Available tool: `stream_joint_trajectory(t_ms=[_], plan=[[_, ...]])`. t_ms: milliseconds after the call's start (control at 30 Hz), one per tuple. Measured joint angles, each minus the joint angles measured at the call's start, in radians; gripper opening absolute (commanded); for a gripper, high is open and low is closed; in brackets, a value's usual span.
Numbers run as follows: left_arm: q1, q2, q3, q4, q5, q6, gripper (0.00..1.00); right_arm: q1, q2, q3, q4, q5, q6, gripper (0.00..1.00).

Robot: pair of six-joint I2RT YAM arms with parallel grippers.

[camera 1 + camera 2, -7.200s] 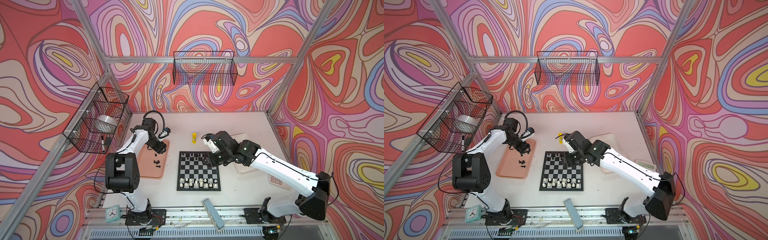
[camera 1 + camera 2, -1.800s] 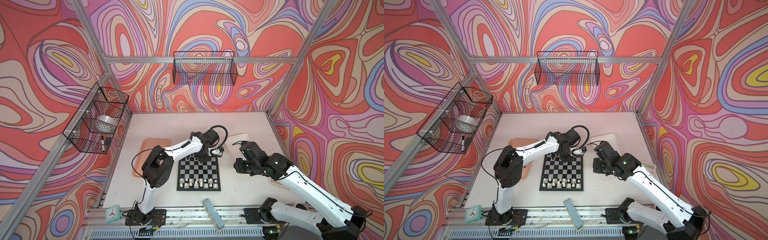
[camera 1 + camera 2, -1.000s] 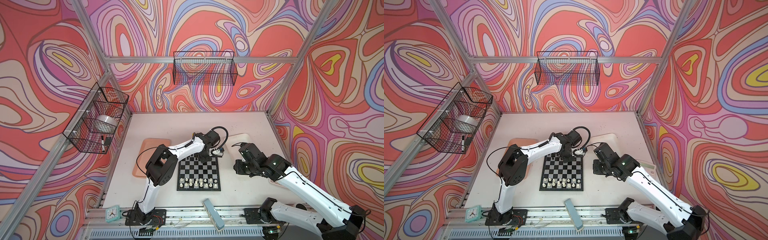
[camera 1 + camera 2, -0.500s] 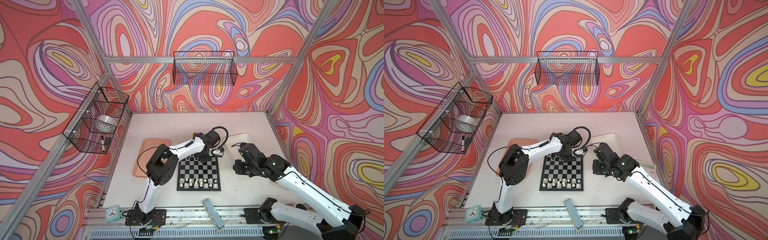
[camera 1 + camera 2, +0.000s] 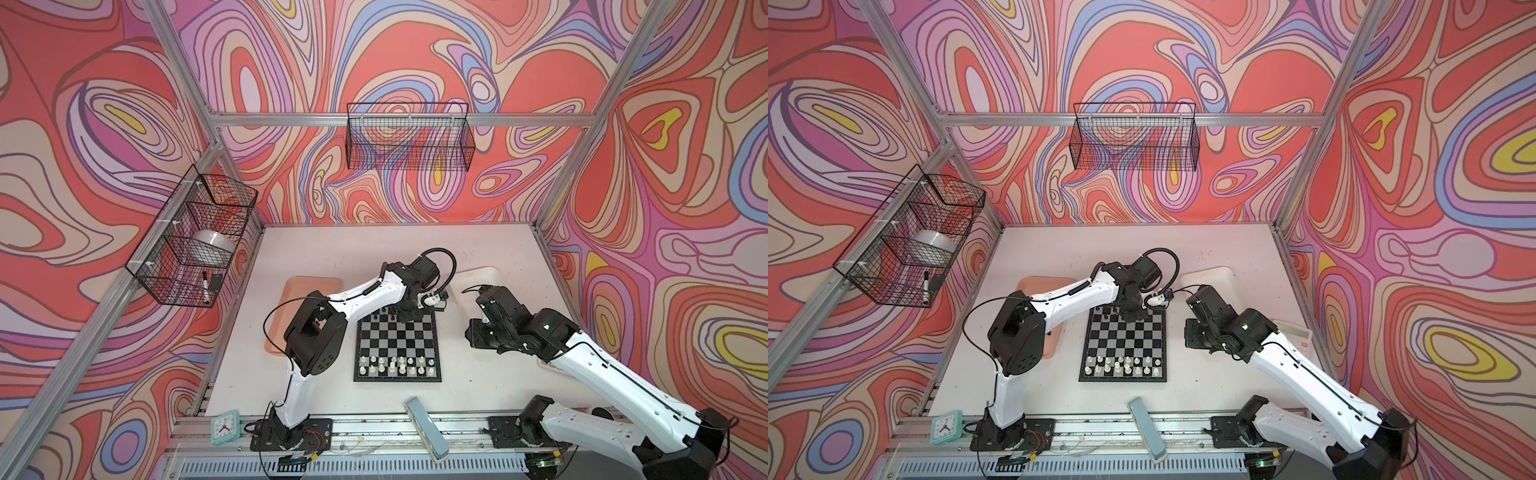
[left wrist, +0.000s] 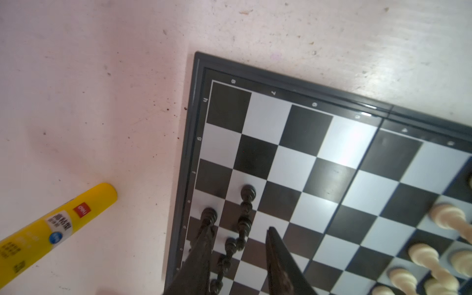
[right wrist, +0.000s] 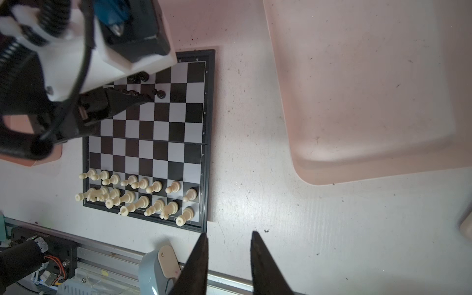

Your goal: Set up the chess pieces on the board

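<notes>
The board (image 5: 397, 340) (image 5: 1123, 347) lies mid-table with cream-white chess pieces (image 5: 395, 365) (image 5: 1121, 366) crowded on its two near rows. Several black chess pieces (image 6: 248, 192) (image 7: 160, 94) stand on the far rows. My left gripper (image 6: 239, 227) (image 5: 409, 318) is down over those far rows. It is open, its fingers (image 6: 277, 250) stand either side of a black piece (image 6: 244, 224), and there is a gap on one side. My right gripper (image 7: 229, 233) (image 5: 476, 334) hovers over bare table to the right of the board (image 7: 153, 132), open and empty.
A yellow glue stick (image 6: 51, 224) lies just beyond the board's far edge. A pink tray (image 5: 307, 286) sits left of the board, partly under the left arm, and a white tray (image 7: 357, 89) (image 5: 482, 276) at the back right. A grey-blue tool (image 5: 426, 428) and a teal clock (image 5: 225, 427) rest on the front rail.
My left gripper has partly closed over the board's far rows, leaving a black piece standing between its fingers. Both arms have shifted a good way.
</notes>
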Motion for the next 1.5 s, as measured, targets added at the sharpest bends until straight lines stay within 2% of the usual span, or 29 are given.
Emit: stream_joint_trajectory(t_ms=[200, 333, 467, 667, 900, 1133, 1500], plan=[[0.002, -0.077, 0.0, -0.023, -0.001, 0.01, 0.38, 0.0, 0.005, 0.0, 0.009, -0.021, -0.011, 0.29], [0.037, -0.158, -0.001, -0.053, 0.027, 0.013, 0.39, 0.0, 0.01, 0.0, 0.04, -0.071, -0.038, 0.29], [0.169, -0.307, -0.046, -0.069, 0.064, 0.01, 0.38, 0.0, 0.037, 0.025, 0.062, -0.109, -0.07, 0.29], [0.403, -0.541, -0.253, -0.081, 0.087, 0.001, 0.34, 0.0, 0.106, 0.042, 0.117, -0.147, -0.107, 0.28], [0.599, -0.675, -0.513, -0.085, 0.12, -0.003, 0.31, 0.0, 0.148, 0.046, 0.155, -0.167, -0.127, 0.28], [0.752, -0.693, -0.595, -0.076, 0.121, -0.014, 0.31, 0.0, 0.166, 0.049, 0.163, -0.174, -0.136, 0.28], [0.779, -0.567, -0.576, -0.038, 0.009, -0.186, 0.27, 0.0, 0.158, 0.049, 0.164, -0.173, -0.138, 0.28]])
